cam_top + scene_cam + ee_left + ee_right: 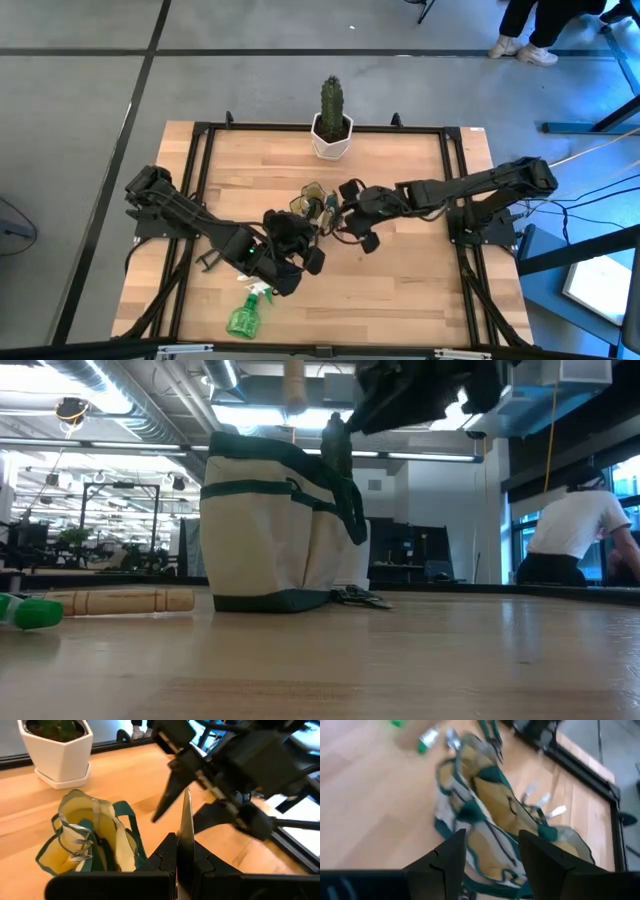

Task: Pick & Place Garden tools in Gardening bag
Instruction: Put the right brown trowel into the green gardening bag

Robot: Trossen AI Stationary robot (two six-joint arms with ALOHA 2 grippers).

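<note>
High view: spray bottle (244, 316) lies at the near left of the table (420, 270), green, white nozzle pointing toward the centre. Left gripper (297, 255) sits just beyond it near the table's middle, arm coming in from the left edge. Bag (312, 201) stands at centre, just past that gripper, mouth up. Right gripper (355, 215) is just right of the bag, arm reaching in from the right edge. Cactus (331, 100) in a white pot (331, 142) at the far edge, centre.

Low view adds what the top shot hides: the bag (275, 525) stands upright, cream with dark green trim and handles, and a wooden handle (120, 601) lies flat on the table to its left, beside the green bottle end (30, 612). Some small dark thing lies at the bag's right foot, cannot tell what. A person in a white shirt (580, 525) shows far right in the room.

Left wrist view: fingers pressed together on a flat silver blade (186, 837), which points toward the right gripper (175, 790) above the bag (87, 840); the blade's tool is not identifiable.

Right wrist view: fingers (445, 862) spread, nothing between them, hovering over the bag's open mouth (495, 815); silver fork tines (542, 802) stick out of a side pocket.
</note>
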